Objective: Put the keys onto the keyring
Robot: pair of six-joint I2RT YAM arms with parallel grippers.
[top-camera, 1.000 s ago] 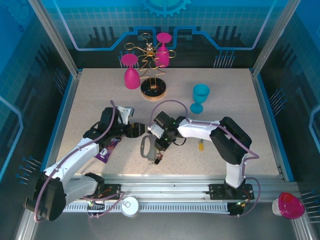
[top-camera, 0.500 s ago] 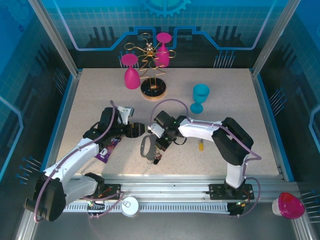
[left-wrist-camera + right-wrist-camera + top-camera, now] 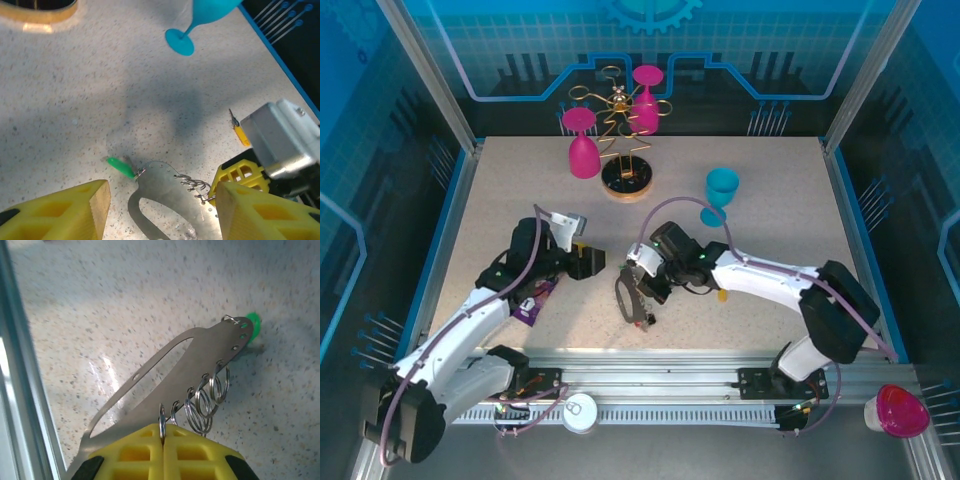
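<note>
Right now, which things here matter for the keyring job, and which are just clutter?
Job: keyring, yellow key.
Lying about: blue cup, two pink cups, wire rack, purple packet.

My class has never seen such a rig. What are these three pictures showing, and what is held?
A left arm and a right arm are bolted at the near edge of the table, each ending in a two-finger gripper. One picture looks down from above; the others come from a camera on each wrist. The right gripper is shut on the keyring, a grey metal loop with small rings and a green tag. The left gripper is open nearby. On the table: a yellow key, a blue cup, a purple packet, a rack with pink glasses.
</note>
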